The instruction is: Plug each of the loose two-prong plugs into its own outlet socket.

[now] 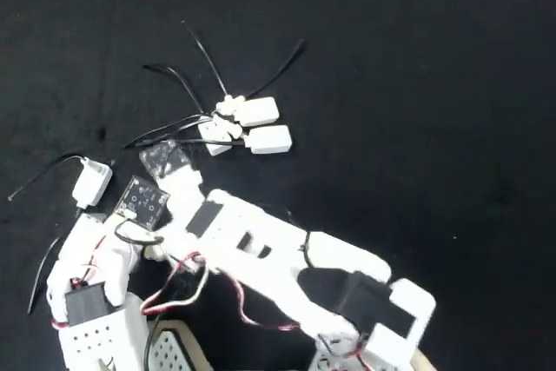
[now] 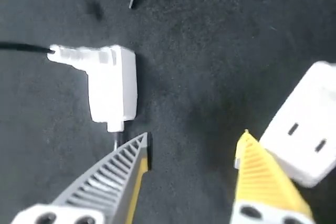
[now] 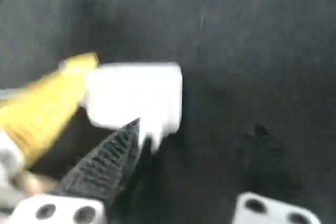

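Observation:
A white outlet block [image 2: 113, 87] with a black-cabled plug already in it lies on the black cloth just beyond the grey finger [image 2: 123, 169] of my left gripper [image 2: 194, 137], which is open with nothing in it. The same block [image 1: 91, 182] lies at the table's left. A white outlet block [image 2: 310, 129], its two slots showing, sits beside the left gripper's yellow finger [image 2: 262, 177]. My right gripper [image 3: 199, 127] looks open, and the white outlet block [image 3: 136, 98] is blurred at the tip of its black finger [image 3: 110, 166].
Farther back, two white outlet blocks [image 1: 258, 111] [image 1: 269, 139] lie side by side, with white plugs [image 1: 221, 128] and several black cables fanning out behind them. The right arm [image 1: 252, 241] stretches diagonally across the front. Bare black cloth covers the table's right half.

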You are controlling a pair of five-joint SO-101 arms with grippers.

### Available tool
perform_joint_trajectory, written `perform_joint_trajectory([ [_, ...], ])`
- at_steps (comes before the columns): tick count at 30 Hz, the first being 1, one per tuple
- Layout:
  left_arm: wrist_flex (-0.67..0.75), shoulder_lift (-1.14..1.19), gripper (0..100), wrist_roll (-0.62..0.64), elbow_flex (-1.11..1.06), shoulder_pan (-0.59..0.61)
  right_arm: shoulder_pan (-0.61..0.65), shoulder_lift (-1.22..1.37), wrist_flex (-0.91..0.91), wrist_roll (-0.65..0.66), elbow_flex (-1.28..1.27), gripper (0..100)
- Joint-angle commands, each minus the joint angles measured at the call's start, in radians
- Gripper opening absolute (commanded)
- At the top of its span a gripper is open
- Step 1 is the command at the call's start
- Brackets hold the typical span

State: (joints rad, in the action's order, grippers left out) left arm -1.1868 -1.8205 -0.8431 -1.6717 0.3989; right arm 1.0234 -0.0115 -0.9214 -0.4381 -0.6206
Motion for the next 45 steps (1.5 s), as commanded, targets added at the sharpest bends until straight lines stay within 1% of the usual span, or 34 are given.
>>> perform_joint_trajectory([
  [1, -0.051, 0.0, 27, -0.009, 0.065, 0.024, 0.008, -0.16, -0.173, 0.097, 0.028, 30.6],
  [5, -0.054, 0.0, 27, -0.005, 0.071, 0.025, -0.086, -0.381, -0.405, 0.233, 0.028, 30.1],
  [6, -0.057, 0.0, 27, 0.0, 0.068, 0.021, -0.124, -0.441, -0.46, 0.273, 0.028, 29.2],
  [9, -0.052, 0.0, 27, 0.071, 0.062, 0.021, -0.27, -0.621, -0.572, 0.385, 0.03, 24.3],
  [12, -0.057, 0.0, 28, 0.123, 0.073, 0.021, -0.434, -0.771, -0.589, 0.459, 0.027, 15.1],
  [15, -0.06, 0.0, 32, 0.207, 0.111, 0.021, -0.574, -0.851, -0.589, 0.488, 0.03, 6.0],
  [17, -0.061, 0.005, 32, 0.253, 0.148, 0.004, -0.646, -0.865, -0.589, 0.483, 0.028, 5.0],
  [20, -0.149, 0.005, 32, 0.273, 0.193, -0.113, -0.743, -0.843, -0.589, 0.483, 0.03, 5.0],
  [21, -0.157, 0.005, 32, 0.273, 0.205, -0.145, -0.77, -0.831, -0.589, 0.483, 0.03, 5.0],
  [25, -0.161, 0.008, 32, 0.284, 0.292, -0.139, -0.858, -0.754, -0.589, 0.483, 0.058, 5.0],
  [29, -0.157, 0.049, 32, 0.298, 0.367, -0.127, -0.887, -0.662, -0.594, 0.491, 0.108, 5.0],
  [31, -0.106, 0.123, 32, 0.322, 0.371, -0.127, -0.888, -0.622, -0.594, 0.491, 0.124, 5.0],
  [35, 0.052, 0.368, 32, 0.419, 0.394, -0.122, -0.887, -0.578, -0.591, 0.491, 0.13, 5.0],
  [39, 0.152, 0.657, 32, 0.52, 0.518, -0.119, -0.888, -0.575, -0.595, 0.489, 0.124, 5.0],
  [41, 0.161, 0.786, 32, 0.565, 0.601, -0.119, -0.888, -0.575, -0.595, 0.489, 0.124, 5.0],
  [43, 0.147, 0.896, 32, 0.575, 0.682, -0.116, -0.888, -0.575, -0.597, 0.488, 0.122, 5.0],
  [45, 0.112, 0.991, 32, 0.572, 0.766, -0.082, -0.888, -0.572, -0.597, 0.486, 0.122, 5.0],
])
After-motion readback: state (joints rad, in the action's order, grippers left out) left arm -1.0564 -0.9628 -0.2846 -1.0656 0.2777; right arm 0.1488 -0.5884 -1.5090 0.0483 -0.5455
